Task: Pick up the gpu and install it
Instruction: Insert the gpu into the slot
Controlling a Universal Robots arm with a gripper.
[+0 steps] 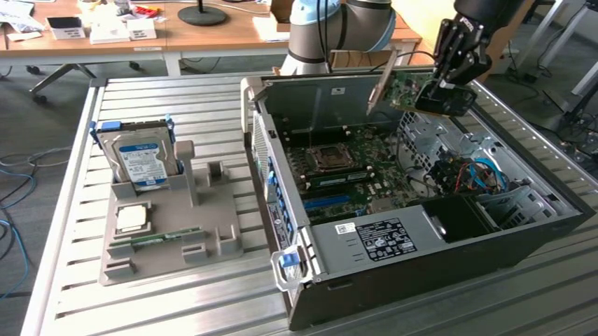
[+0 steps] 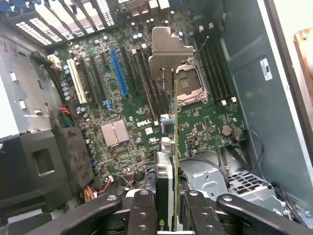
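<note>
While the arm reaches over the open computer case in the exterior view, the gripper is clamped on the gpu and holds it in the air above the far end of the case. The card is tilted, with its green board facing the camera. Its silver end bracket points down toward the exterior view's left, and its black cooler block is on the side toward the exterior view's right. Below it, inside the case, lies the motherboard, and the card is clear of it. The case stands on a slatted metal table. On the exterior view's left, well apart from the case, a grey holder carries a hard drive standing upright, a processor chip lying flat and a narrow memory stick just beside the chip.

In the wrist view the gripper has one black finger on each side of the gpu, pressed against it. The card is seen edge-on, running away from the camera, with the silver bracket at its far end. Under it spreads the motherboard. The card's edge lines up over the strip between the expansion slots, among them a blue slot and a white slot, and the processor socket. A small silver heat sink sits on the board near the slots.
</note>
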